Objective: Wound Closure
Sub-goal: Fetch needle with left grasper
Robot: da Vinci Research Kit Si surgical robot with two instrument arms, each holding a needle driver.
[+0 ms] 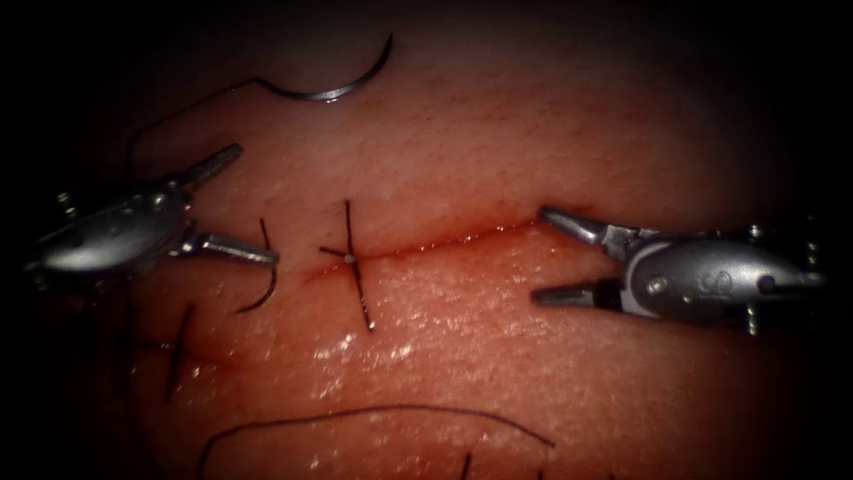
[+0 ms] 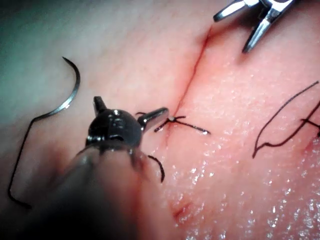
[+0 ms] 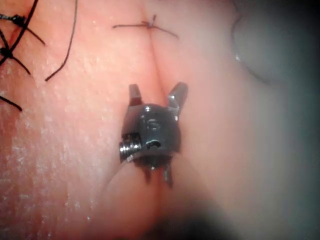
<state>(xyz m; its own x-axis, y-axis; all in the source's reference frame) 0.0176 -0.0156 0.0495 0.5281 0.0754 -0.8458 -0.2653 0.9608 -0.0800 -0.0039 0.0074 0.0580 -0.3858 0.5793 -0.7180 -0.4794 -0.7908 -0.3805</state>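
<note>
1. Tissue (image 1: 533, 356), a glistening pink-red slab of pork belly, carries a long cut (image 1: 444, 242) lined with red fluid in the endoscope view. The left arm's silver needle driver (image 1: 238, 206) has its jaws wide apart and holds nothing; the right arm's silver needle driver (image 1: 555, 256) likewise has its jaws spread and empty, the upper one at the right end of the cut. The curved steel needle (image 1: 342, 87) lies free on the tissue surface, above and beyond the left tool, held by neither tool and not in the tissue. Dark thread (image 1: 191, 108) trails from its blunt end past the left tool. A knotted dark stitch (image 1: 350, 259) crosses the cut between the two tools, nearer the left one. A short cut end of thread (image 1: 265, 271) lies just off the left tool's lower jaw. A long loose strand (image 1: 382, 411) curves across the tissue below both tools.

2. Left wrist view: the left tool (image 2: 131, 111) shows open, empty jaws, one tip close to the knotted stitch (image 2: 172, 120). The needle (image 2: 70, 92) rests on the tissue beside this tool, its thread (image 2: 17, 160) looping away. The right tool (image 2: 250, 22) sits at the far end of the cut (image 2: 192, 75), jaws parted.

3. Right wrist view: the right tool (image 3: 157, 95) straddles the cut with jaws apart, gripping nothing; the stitch (image 3: 147, 25) lies beyond it.
</note>
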